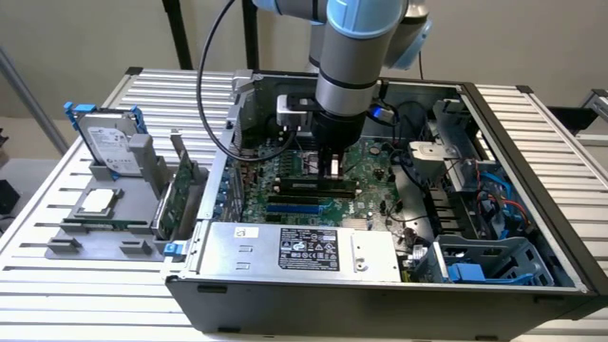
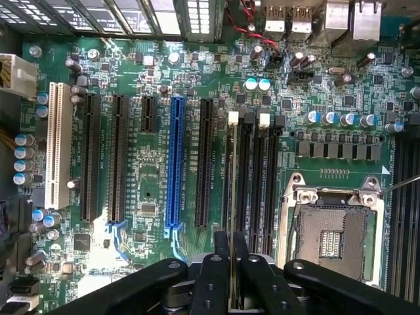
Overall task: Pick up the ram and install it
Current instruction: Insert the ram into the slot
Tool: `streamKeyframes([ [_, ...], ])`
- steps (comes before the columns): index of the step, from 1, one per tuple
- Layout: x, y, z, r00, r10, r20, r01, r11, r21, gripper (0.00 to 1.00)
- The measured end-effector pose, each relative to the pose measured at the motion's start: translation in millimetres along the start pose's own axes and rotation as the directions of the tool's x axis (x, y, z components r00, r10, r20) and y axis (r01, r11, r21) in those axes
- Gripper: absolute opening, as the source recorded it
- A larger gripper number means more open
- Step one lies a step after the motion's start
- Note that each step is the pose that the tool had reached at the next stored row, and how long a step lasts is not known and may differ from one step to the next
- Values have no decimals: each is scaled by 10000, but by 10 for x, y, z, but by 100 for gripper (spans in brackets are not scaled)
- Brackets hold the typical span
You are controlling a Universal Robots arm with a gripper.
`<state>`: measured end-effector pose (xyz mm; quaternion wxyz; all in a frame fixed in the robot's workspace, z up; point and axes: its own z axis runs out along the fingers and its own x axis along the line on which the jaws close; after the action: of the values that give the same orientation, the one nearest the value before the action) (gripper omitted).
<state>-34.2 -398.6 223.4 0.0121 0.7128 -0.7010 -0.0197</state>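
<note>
My gripper point(image 1: 332, 169) reaches down into the open computer case point(image 1: 532, 178), just above the motherboard point(image 1: 285, 167). Seen from the wrist, the gripper point(image 2: 231, 262) is shut on the ram point(image 2: 231, 184), a thin green stick viewed edge-on between the two black fingers point(image 2: 214, 279). The stick runs along the first of the black memory slots point(image 2: 246, 177), beside a white latch point(image 2: 233, 119). Whether it is seated in the slot, I cannot tell. In the exterior view the ram point(image 1: 332, 171) is a long dark stick under the gripper, above the slots point(image 1: 309, 187).
An open CPU socket point(image 2: 331, 230) lies beside the memory slots, with a blue expansion slot point(image 2: 176, 164) and a white one point(image 2: 59, 144) further over. At the exterior view's left, a grey holder point(image 1: 95, 235) carries a hard drive point(image 1: 109, 139) and a green card point(image 1: 176, 196). The power supply point(image 1: 304, 249) fills the case's near side.
</note>
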Motion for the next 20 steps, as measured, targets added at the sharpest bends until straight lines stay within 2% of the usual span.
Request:
streamKeyframes([
  [11,-12,-1,10,9999,110,6,-110,9999,2,0],
  [20,-12,9,10,9992,391,17,-391,9992,5,0],
])
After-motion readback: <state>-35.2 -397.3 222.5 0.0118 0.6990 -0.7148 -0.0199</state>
